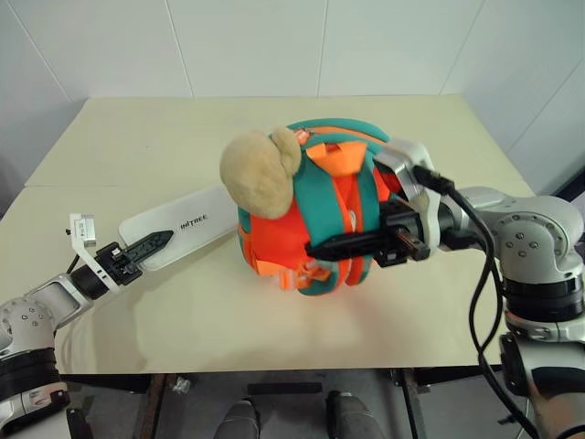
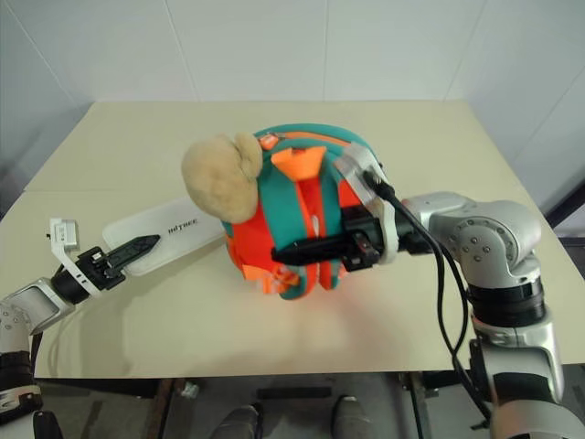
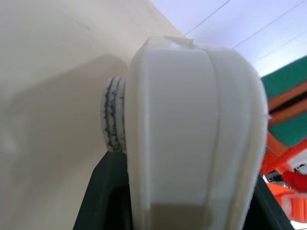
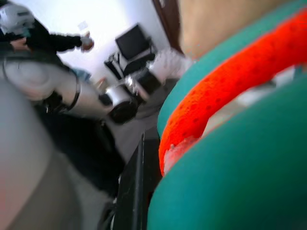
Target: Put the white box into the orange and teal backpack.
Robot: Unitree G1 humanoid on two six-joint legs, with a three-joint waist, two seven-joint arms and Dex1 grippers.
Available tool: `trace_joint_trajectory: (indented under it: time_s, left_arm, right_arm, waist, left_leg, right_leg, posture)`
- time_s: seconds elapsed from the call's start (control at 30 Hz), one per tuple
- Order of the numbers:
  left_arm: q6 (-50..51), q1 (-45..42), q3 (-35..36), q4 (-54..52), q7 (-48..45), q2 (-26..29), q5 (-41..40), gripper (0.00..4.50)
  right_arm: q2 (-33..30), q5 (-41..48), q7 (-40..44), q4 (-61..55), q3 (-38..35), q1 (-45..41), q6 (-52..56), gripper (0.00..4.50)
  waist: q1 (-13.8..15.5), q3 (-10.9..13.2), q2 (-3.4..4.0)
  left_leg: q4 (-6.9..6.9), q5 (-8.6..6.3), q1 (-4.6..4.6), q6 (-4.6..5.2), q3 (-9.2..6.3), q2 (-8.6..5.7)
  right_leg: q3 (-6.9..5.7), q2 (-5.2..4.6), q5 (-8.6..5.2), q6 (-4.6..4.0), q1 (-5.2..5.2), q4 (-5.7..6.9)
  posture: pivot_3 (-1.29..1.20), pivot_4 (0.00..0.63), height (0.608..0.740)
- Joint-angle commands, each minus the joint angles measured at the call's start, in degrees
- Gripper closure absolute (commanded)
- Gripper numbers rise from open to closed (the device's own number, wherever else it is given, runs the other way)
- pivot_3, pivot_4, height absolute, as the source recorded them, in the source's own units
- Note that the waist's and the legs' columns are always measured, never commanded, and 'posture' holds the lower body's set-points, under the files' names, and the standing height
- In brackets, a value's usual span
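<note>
Box position governs the coming move: the white box [image 1: 183,227] is held just above the beige table [image 1: 137,146], its long axis running from the left gripper [image 1: 151,243] toward the orange and teal backpack [image 1: 320,215], and its far end reaches the backpack's base beneath the tan plush toy [image 1: 260,172]. The left gripper is clamped on the near end of the box, black fingers nipping the rounded corner, as the left wrist view confirms with the white case held close before the lens. That arm is plainly the one placed to drive the box. The right gripper [image 1: 343,243] lies level across the front of the backpack, its fingers together and slid in among the teal and orange straps, gripping the backpack. The backpack is held up above the middle of the table with its strap side toward the camera; no open mouth can be made out from here, so the entry point is unconfirmed. Judged requirement: the box must travel along its own axis into an opening held wide. Table edges are well apart from both objects, with free surface on all sides.
</note>
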Motion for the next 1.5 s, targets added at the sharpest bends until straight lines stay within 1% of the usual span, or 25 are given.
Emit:
trace_joint_trajectory:
  time_s: [0.03, 0.17, 0.27, 0.37, 0.5, 0.63, 0.73, 0.83, 0.93, 1.0, 1.13, 1.2, 1.3, 1.37, 1.47, 1.5]
  left_arm:
    - [-2.71, 2.53, 2.16, -8.53, -2.68, -0.47, -3.41, 3.13]
    - [-0.95, 3.90, 6.07, -16.64, -1.70, -0.16, -9.98, 3.13]
    - [1.00, 4.60, 11.03, -21.58, 0.51, 0.74, -17.88, 3.13]
    - [1.98, 7.38, 12.95, -24.08, 0.76, 2.67, -21.05, 3.13]
    - [1.73, 8.23, 13.57, -26.33, 1.58, 4.43, -24.74, 3.13]
    - [1.04, 5.76, 12.90, -28.54, 3.51, 5.68, -29.55, 3.13]
    - [0.92, 5.59, 11.99, -29.56, 3.85, 6.63, -31.52, 3.13]
    - [1.00, 6.52, 10.62, -30.75, 2.93, 7.81, -31.80, 3.13]
    - [-0.13, 6.42, 8.79, -30.73, 2.10, 8.91, -29.62, 3.13]
    - [-1.37, 6.92, 6.81, -30.34, -0.02, 10.09, -26.69, 3.13]
    - [-5.18, 8.24, 1.47, -29.21, -6.54, 14.26, -18.79, 3.13]
    - [-6.53, 7.75, -0.17, -28.27, -8.74, 15.81, -16.81, 3.13]
    - [-14.74, 5.68, -5.79, -25.29, -13.97, 20.00, -6.24, 3.13]
    - [-21.62, 3.58, -10.28, -22.06, -17.36, 22.37, 1.35, 3.13]
    - [-30.59, -2.44, -17.21, -16.85, -21.28, 22.98, 9.83, 3.13]
    - [-32.48, -4.68, -19.04, -15.60, -22.56, 22.49, 11.33, 3.13]
  right_arm:
    - [-2.95, -3.62, 2.83, 2.29, 1.15, 1.59, -2.89, 4.46]
    - [-4.00, -9.06, 4.19, 5.48, 3.51, 2.48, -7.55, 4.46]
    - [-3.46, -9.94, 4.61, 5.74, 3.94, 3.37, -8.36, 4.46]
    - [-2.87, -10.69, 4.59, 5.69, 4.45, 4.59, -8.91, 4.46]
    - [-1.59, -11.40, 4.22, 5.60, 4.79, 5.41, -9.20, 4.46]
    - [-0.50, -12.06, 4.14, 6.11, 5.08, 5.30, -9.50, 4.46]
    - [-0.10, -12.52, 4.25, 6.50, 5.15, 5.11, -9.62, 4.46]
    - [0.27, -12.73, 4.26, 6.66, 5.05, 5.04, -9.58, 4.46]
    - [0.57, -12.98, 4.20, 6.90, 5.05, 4.87, -9.64, 4.46]
    - [0.79, -13.26, 4.25, 7.11, 5.05, 4.67, -9.67, 4.46]
    - [0.90, -13.72, 4.49, 7.45, 4.93, 4.35, -9.76, 4.46]
    - [0.80, -13.94, 4.67, 7.69, 4.91, 4.27, -9.87, 4.46]
    - [0.64, -14.34, 4.83, 8.05, 5.04, 4.27, -10.23, 4.46]
    - [0.76, -14.48, 4.76, 8.24, 5.05, 4.20, -10.38, 4.46]
    - [1.17, -14.75, 4.61, 8.31, 5.18, 4.33, -10.71, 4.46]
    - [1.33, -14.82, 4.58, 8.36, 5.24, 4.35, -10.82, 4.46]
  waist:
    - [-0.01, -0.01, -0.01]
    - [-0.02, 0.00, -0.05]
    - [-0.22, -0.01, -0.05]
    - [-0.22, -0.01, -0.05]
    - [-0.09, 0.00, -0.05]
    - [0.02, 0.00, -0.06]
    - [-0.05, 0.00, -0.06]
    - [-0.26, 0.00, -0.05]
    - [-0.13, 0.00, -0.05]
    - [-0.11, 0.00, -0.06]
    - [-0.07, 0.00, -0.06]
    - [-0.09, 0.00, -0.05]
    - [-0.10, 0.00, -0.05]
    - [-0.02, 0.00, -0.05]
    - [0.00, 0.00, -0.05]
    - [-0.04, 0.00, -0.05]
  left_leg:
    - [0.02, -0.01, -0.02, 0.00, 0.01, 0.00]
    - [0.10, -0.04, -0.07, 0.00, 0.01, 0.01]
    - [0.11, -0.04, -0.07, 0.00, 0.01, 0.01]
    - [0.11, -0.08, -0.06, 0.02, 0.02, 0.03]
    - [0.23, -0.09, -0.07, 0.03, 0.03, 0.03]
    - [0.43, -0.11, -0.11, 0.04, 0.02, 0.02]
    - [0.47, -0.11, -0.10, 0.05, 0.03, 0.01]
    - [0.44, -0.11, -0.10, 0.05, 0.03, 0.02]
    - [0.42, -0.12, -0.09, 0.06, 0.02, 0.03]
    - [0.44, -0.12, -0.09, 0.06, 0.03, 0.03]
    - [0.44, -0.12, -0.09, 0.06, 0.04, 0.02]
    - [0.44, -0.12, -0.09, 0.06, 0.04, 0.02]
    - [0.43, -0.13, -0.10, 0.06, 0.05, 0.02]
    - [0.43, -0.13, -0.09, 0.06, 0.04, 0.02]
    - [0.42, -0.13, -0.08, 0.06, 0.09, 0.02]
    - [0.43, -0.13, -0.09, 0.06, 0.08, 0.02]
  right_leg:
    - [0.00, 0.00, 0.00, 0.00, 0.00, 0.00]
    - [0.00, 0.00, 0.01, 0.01, -0.02, -0.02]
    - [0.00, 0.00, 0.01, 0.01, -0.02, -0.01]
    - [0.00, 0.01, 0.00, 0.01, -0.01, -0.02]
    - [0.01, 0.02, 0.00, 0.00, 0.00, -0.01]
    - [0.00, 0.02, 0.01, -0.03, 0.07, -0.01]
    - [0.01, 0.01, 0.01, -0.10, 0.12, -0.05]
    - [0.02, 0.03, 0.01, -0.08, 0.09, -0.03]
    - [0.01, 0.05, 0.01, -0.08, 0.08, -0.01]
    - [0.01, 0.04, 0.00, -0.09, 0.09, -0.03]
    - [0.01, 0.04, -0.09, -0.28, 0.10, -0.05]
    - [0.01, 0.04, -0.12, -0.33, 0.10, -0.06]
    - [0.02, 0.04, -0.19, -0.49, 0.10, -0.10]
    - [0.02, 0.05, -0.40, -0.88, 0.10, -0.08]
    - [0.03, 0.05, -0.40, -0.88, 0.13, -0.11]
    - [0.03, 0.05, -0.40, -0.86, 0.13, -0.09]
  posture:
    - [0.00, 0.150, 0.740]
    - [0.00, 0.150, 0.740]
    - [0.00, 0.150, 0.740]
    - [0.00, 0.150, 0.740]
    - [0.00, 0.150, 0.740]
    - [0.00, 0.150, 0.740]
    - [0.00, 0.150, 0.740]
    - [0.00, 0.150, 0.740]
    - [0.00, 0.150, 0.740]
    - [0.00, 0.150, 0.740]
    - [0.00, 0.150, 0.740]
    - [0.00, 0.150, 0.740]
    - [0.00, 0.150, 0.740]
    - [0.00, 0.150, 0.740]
    - [0.00, 0.150, 0.740]
    - [0.00, 0.150, 0.740]
